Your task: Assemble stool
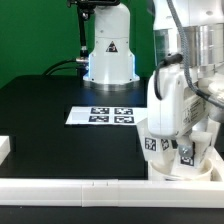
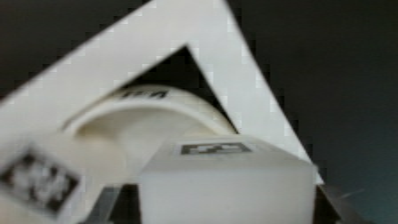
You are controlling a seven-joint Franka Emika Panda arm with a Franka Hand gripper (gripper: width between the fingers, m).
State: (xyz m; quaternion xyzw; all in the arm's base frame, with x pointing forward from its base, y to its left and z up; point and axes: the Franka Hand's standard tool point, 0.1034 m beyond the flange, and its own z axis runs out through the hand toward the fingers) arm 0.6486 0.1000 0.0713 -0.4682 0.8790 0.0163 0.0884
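Note:
My gripper [image 1: 172, 138] hangs low at the exterior view's right, over the stool parts. In the wrist view a chunky white stool leg [image 2: 222, 185] with a tag on its end fills the gap between my dark fingers [image 2: 349, 210], so the gripper [image 2: 222, 212] is shut on it. Beyond it lies a rounded white part [image 2: 143, 125] with tags; I cannot tell whether it is the seat or another leg. In the exterior view, tagged white legs [image 1: 150, 143] stand under the hand by the shallow white seat [image 1: 190, 168], which the arm partly hides.
Long white rails [image 1: 80, 187] run along the table's front edge and meet in a corner [image 2: 217, 20] around the parts. The marker board [image 1: 104, 115] lies mid-table. The robot base [image 1: 108, 55] stands behind. A white block [image 1: 4, 148] sits at the exterior view's left edge.

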